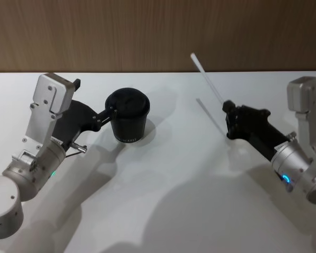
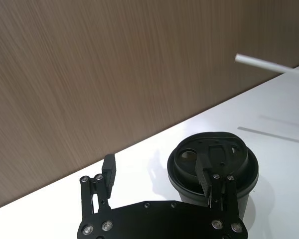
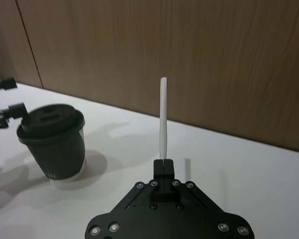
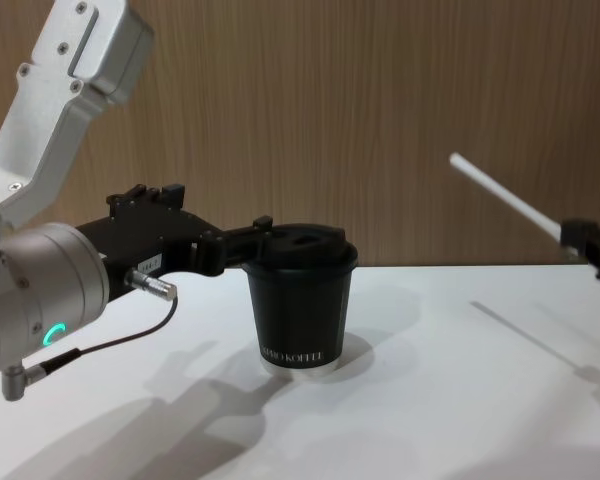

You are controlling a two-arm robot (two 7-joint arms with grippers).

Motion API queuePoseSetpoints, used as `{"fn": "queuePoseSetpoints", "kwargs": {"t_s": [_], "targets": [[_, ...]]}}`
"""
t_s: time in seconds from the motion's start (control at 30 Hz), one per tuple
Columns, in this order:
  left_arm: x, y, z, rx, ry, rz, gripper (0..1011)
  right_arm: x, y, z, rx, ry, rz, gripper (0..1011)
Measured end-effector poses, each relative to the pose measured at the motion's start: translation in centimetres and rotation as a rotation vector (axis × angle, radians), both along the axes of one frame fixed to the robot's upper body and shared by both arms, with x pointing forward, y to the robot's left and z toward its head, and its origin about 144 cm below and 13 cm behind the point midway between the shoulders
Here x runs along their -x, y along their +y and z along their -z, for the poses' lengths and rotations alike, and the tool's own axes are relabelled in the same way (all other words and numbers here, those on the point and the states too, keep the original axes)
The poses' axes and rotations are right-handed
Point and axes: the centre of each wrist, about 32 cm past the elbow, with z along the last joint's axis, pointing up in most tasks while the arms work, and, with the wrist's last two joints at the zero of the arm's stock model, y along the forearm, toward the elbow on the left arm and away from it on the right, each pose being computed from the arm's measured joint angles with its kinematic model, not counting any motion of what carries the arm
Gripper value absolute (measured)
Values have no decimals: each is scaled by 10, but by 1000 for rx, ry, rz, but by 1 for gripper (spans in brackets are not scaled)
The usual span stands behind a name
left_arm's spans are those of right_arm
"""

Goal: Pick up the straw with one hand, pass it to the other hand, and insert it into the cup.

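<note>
The black cup (image 1: pixel 127 125) with its sip lid stands upright on the white table, also seen in the chest view (image 4: pixel 302 300) and the right wrist view (image 3: pixel 52 142). My left gripper (image 1: pixel 95 97) is open just left of the cup; one fingertip (image 2: pixel 205 169) is at the lid's rim, and the cup (image 2: pixel 241 167) is not between the fingers. My right gripper (image 1: pixel 227 107) is shut on the lower end of the white straw (image 1: pixel 205 76), holding it in the air to the right of the cup. The straw (image 3: pixel 163 114) slants up and toward the wall (image 4: pixel 505 198).
A bare white table (image 1: pixel 189 190) spreads between and in front of the arms. A brown wooden wall (image 1: pixel 158 31) closes off its far edge. A thin black cable (image 4: pixel 110 345) hangs under the left wrist.
</note>
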Motion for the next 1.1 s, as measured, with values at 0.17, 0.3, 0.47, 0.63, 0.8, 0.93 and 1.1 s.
{"fn": "queuePoseSetpoints", "kwargs": {"t_s": [0.17, 0.3, 0.47, 0.63, 0.8, 0.93, 1.1], "targets": [[0, 0, 0, 0, 0, 0, 1003, -3, 3, -7, -28, -65, -36, 0], [0, 0, 0, 0, 0, 0, 1003, -6, 7, -12, -58, -119, -76, 0], [0, 0, 0, 0, 0, 0, 1002, -12, 14, -16, -111, -176, -140, 0], [0, 0, 0, 0, 0, 0, 1003, -17, 22, -17, -167, -210, -201, 0], [0, 0, 0, 0, 0, 0, 1002, -20, 30, -18, -207, -227, -249, 0], [0, 0, 0, 0, 0, 0, 1003, -22, 36, -20, -236, -234, -285, 0], [0, 0, 0, 0, 0, 0, 1003, -23, 43, -22, -274, -239, -342, 0]]}}
